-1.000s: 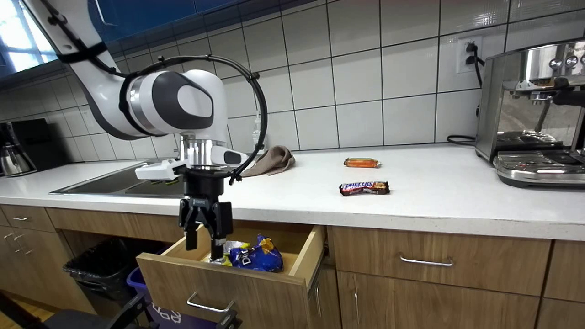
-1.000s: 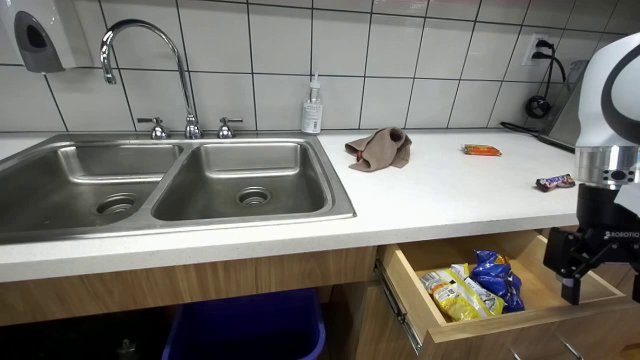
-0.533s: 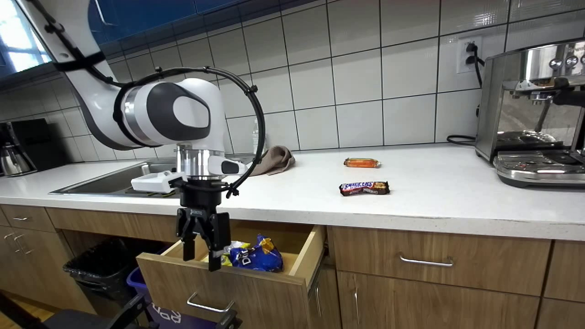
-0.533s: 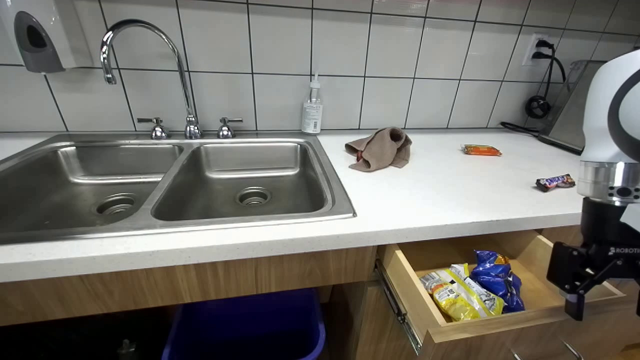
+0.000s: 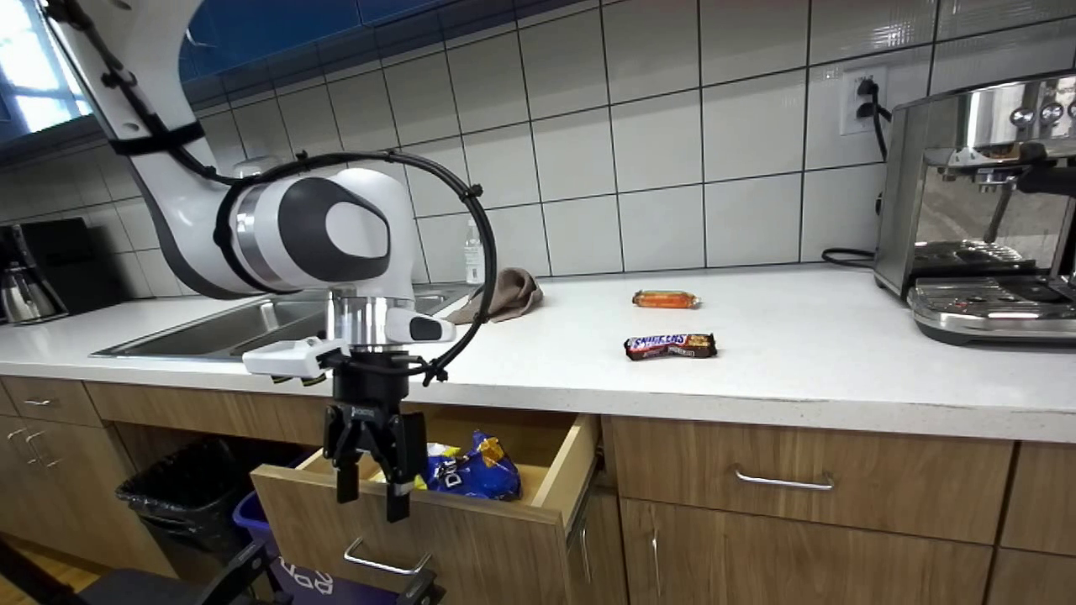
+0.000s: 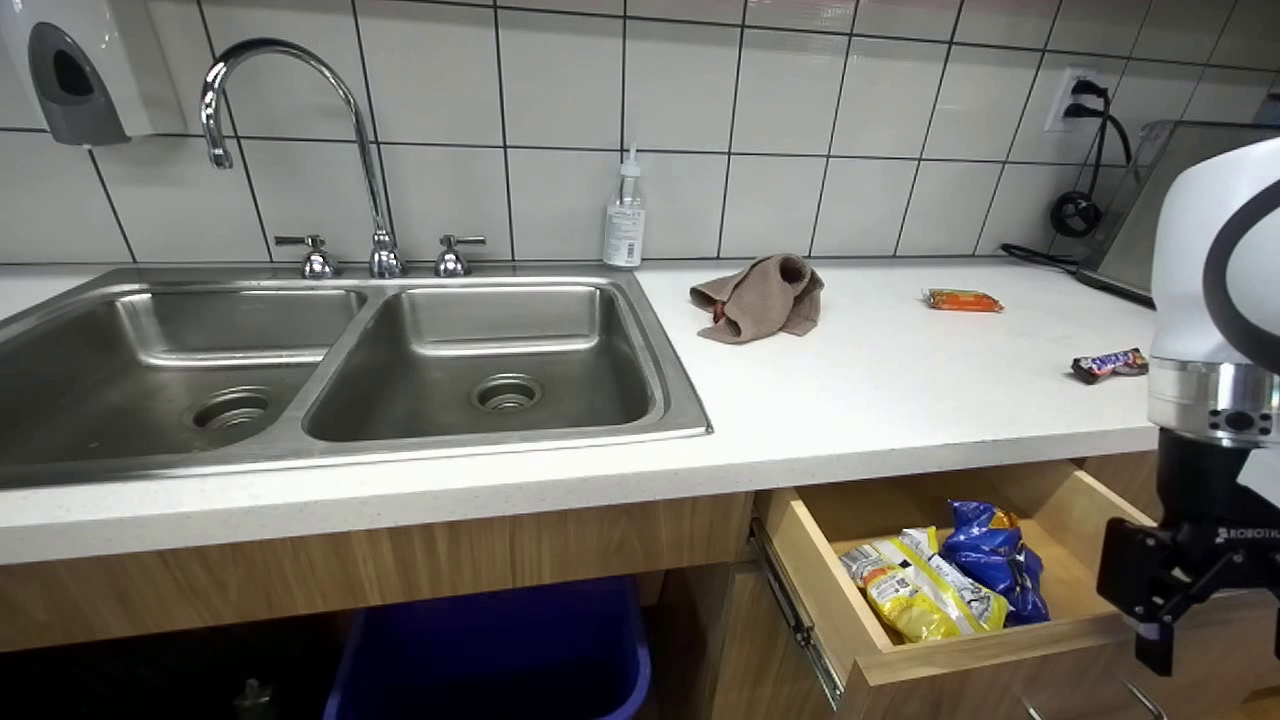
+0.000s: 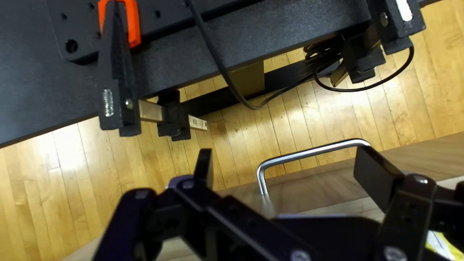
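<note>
a white counter (image 5: 807, 357) carries a chocolate bar (image 5: 670, 346), an orange packet (image 5: 666, 299), a brown cloth (image 6: 765, 300) and a coffee machine (image 5: 979, 210). the open drawer (image 5: 471, 538) holds a blue bag (image 6: 990, 560) beside what may be two yellow bags (image 6: 915, 590).

The wooden drawer (image 5: 483, 546) looks matt, its metal handle (image 7: 311, 152) glossy.

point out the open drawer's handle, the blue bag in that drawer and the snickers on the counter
Drawer handle (image 7: 311, 152): in the wrist view, middle of its metal rod.
Blue bag (image 6: 992, 562): in an exterior view, middle of its crumpled surface.
Snickers (image 5: 670, 346): in an exterior view, middle of its wrapper.
</note>
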### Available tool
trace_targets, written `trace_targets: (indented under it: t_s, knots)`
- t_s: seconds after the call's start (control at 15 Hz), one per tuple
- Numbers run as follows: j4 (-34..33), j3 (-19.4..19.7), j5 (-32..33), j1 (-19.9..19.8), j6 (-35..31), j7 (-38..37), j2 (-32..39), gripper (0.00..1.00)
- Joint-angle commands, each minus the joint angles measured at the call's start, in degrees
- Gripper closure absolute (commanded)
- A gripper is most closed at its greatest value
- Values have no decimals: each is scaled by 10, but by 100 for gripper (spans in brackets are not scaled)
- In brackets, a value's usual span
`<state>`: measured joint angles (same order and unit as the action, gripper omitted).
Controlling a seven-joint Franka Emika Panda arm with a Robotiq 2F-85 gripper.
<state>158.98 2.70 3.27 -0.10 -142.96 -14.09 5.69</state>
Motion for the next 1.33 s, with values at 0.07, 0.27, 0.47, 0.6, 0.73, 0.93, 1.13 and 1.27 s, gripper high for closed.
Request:
trace_targets:
  t_s: [0.07,0.27,0.47,0.6,0.73,0.93,1.13,1.27]
  knots:
    - [-1,2,25,4,-19,-19,20,0]
    - [-3,6,31,6,-34,-26,34,0]
    - [-10,9,34,9,-44,-32,48,0]
    - [-16,10,32,11,-51,-35,57,0]
    - [-24,12,31,12,-57,-38,65,0]
    - [-35,15,30,15,-60,-40,76,0]
    - [-48,18,30,16,-59,-41,85,0]
    - [-60,21,29,18,-58,-41,91,0]
